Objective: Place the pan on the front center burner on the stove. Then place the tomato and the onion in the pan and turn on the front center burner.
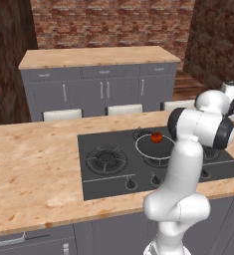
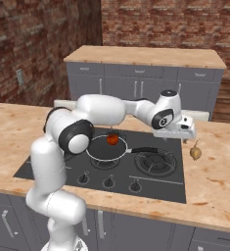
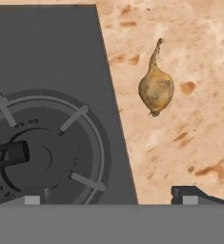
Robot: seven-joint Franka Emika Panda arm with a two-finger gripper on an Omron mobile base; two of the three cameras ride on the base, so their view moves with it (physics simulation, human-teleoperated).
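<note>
Hand (image 2: pixel 185 133): hanging above the right edge of the stove (image 2: pixel 62 164), fingers spread wide and holding nothing, pointing down over the seam between cooktop and worktop (image 2: pixel 219 186). Onion (image 3: pixel 156 88): lying on the worktop just off the stove's edge, ahead of the hand and a little to one side in the hand view, pointed tip facing away from the fingertips; in the right base view it is sitting (image 2: pixel 195 152) just right of the hand and lower. Pan (image 2: pixel 106 148): sitting on the front center burner, well to the left of the hand, its black handle (image 2: pixel 143 150) reaching toward the burner under the hand. Tomato (image 2: pixel 112 139): resting inside the pan, toward its far side; also showing in the left base view (image 1: pixel 156 137). Large burner (image 3: pixel 42 152): lying beneath the hand, the tip of the pan handle showing over its centre in the hand view. Knobs (image 2: pixel 108 183): lining the stove's front edge, left of and nearer than the hand.
</note>
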